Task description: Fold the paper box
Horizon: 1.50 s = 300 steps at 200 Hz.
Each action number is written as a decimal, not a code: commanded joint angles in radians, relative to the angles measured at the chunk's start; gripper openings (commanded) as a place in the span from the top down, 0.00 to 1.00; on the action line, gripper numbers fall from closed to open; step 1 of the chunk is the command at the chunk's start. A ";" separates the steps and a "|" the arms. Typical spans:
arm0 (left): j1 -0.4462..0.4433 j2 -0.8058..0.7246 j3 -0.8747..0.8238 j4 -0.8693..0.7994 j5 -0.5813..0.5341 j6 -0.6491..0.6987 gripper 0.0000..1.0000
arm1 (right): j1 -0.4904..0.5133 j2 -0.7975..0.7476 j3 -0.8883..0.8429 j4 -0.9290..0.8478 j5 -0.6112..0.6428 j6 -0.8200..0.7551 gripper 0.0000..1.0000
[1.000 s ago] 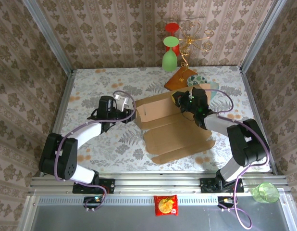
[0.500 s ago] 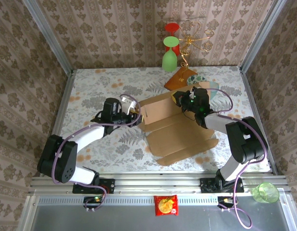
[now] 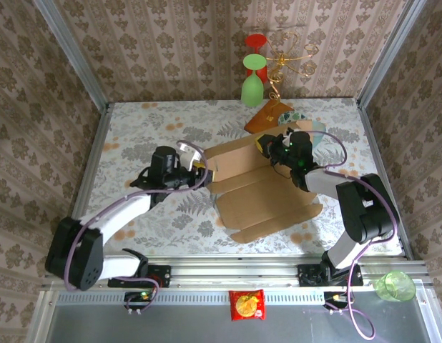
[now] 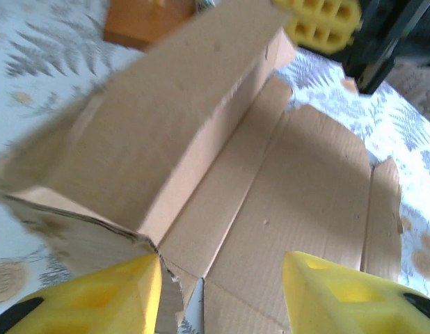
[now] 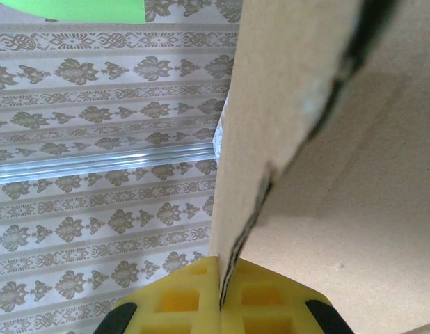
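Top external view: the paper box (image 3: 267, 196) is seen mid-tabletop (image 3: 135, 128), its rear wall raised. That wall's edge is pinched by the closed right claw (image 3: 272, 148). The left claw (image 3: 201, 168) is held half open at the left corner, with nothing gripped. If that corner is pushed askew, its frayed crease could be torn, or the wall pulled from the pinch.

The paper box (image 4: 201, 139) blurs at its near corner; the bottom edge cuts off the left tool (image 4: 220, 282).

text: none legible; brands: none; numbers: none; signs: none
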 commanded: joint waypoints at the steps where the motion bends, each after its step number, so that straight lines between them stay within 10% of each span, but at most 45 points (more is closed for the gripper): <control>1: 0.009 -0.104 0.088 -0.171 -0.133 -0.090 0.51 | -0.002 -0.030 -0.017 0.035 -0.020 0.010 1.00; 102: -0.097 0.225 0.553 -0.572 -0.239 -0.520 0.47 | -0.001 -0.026 -0.010 -0.006 -0.005 0.022 1.00; 255: -0.136 0.400 0.574 -0.412 -0.278 -0.643 0.45 | 0.010 -0.046 -0.039 0.034 0.025 0.094 1.00; 300: -0.140 0.387 0.551 -0.372 -0.286 -0.667 0.77 | 0.013 -0.051 -0.043 0.037 0.040 0.111 1.00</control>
